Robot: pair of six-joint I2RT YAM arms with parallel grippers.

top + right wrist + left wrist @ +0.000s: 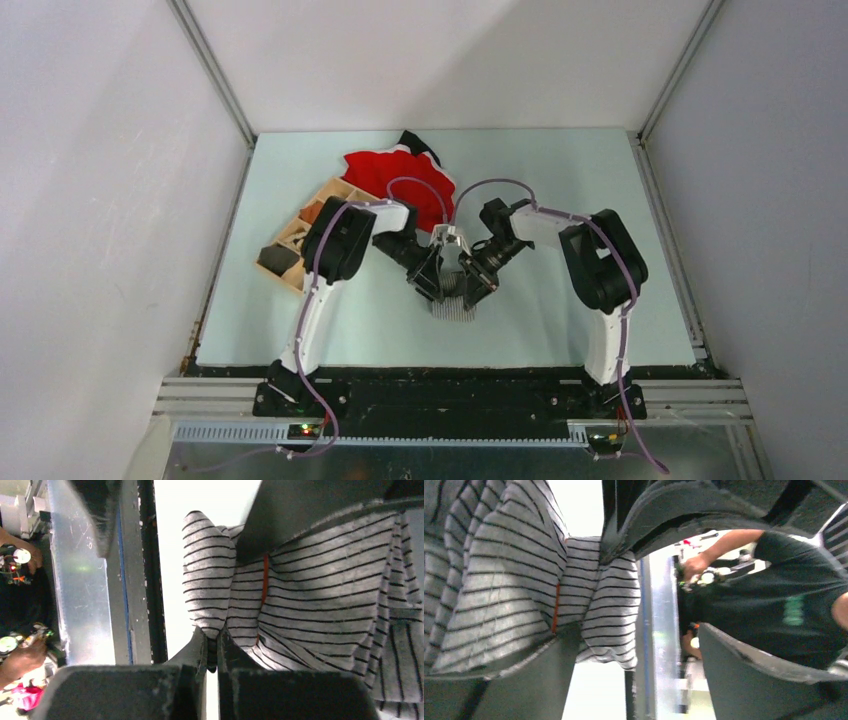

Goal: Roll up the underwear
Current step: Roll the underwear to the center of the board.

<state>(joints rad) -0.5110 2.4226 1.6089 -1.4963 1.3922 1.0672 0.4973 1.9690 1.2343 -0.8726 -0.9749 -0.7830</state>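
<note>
Bolted to the dark rail at the bottom of the top view, the left arm and right arm reach over the pale table. The left gripper and right gripper meet near the table's middle, tips angled in toward each other. The underwear, a small grey striped bundle, shows just below them. Behind the left arm lies a red cloth. To its left is a wooden tray with compartments.

Left wrist view: the left gripper's two fingers stand wide apart, holding nothing. Striped fabric rests against the finger at the picture's left, with an orange seam running down it. The right gripper's dark fingers enter from the top. A person in a dark shirt shows beyond the table edge.

Right wrist view: the right gripper's fingers are pressed together — a fold of the underwear's edge is pinched between them. The remaining fabric bunches toward the picture's right, under one of the left gripper's spread fingers.
</note>
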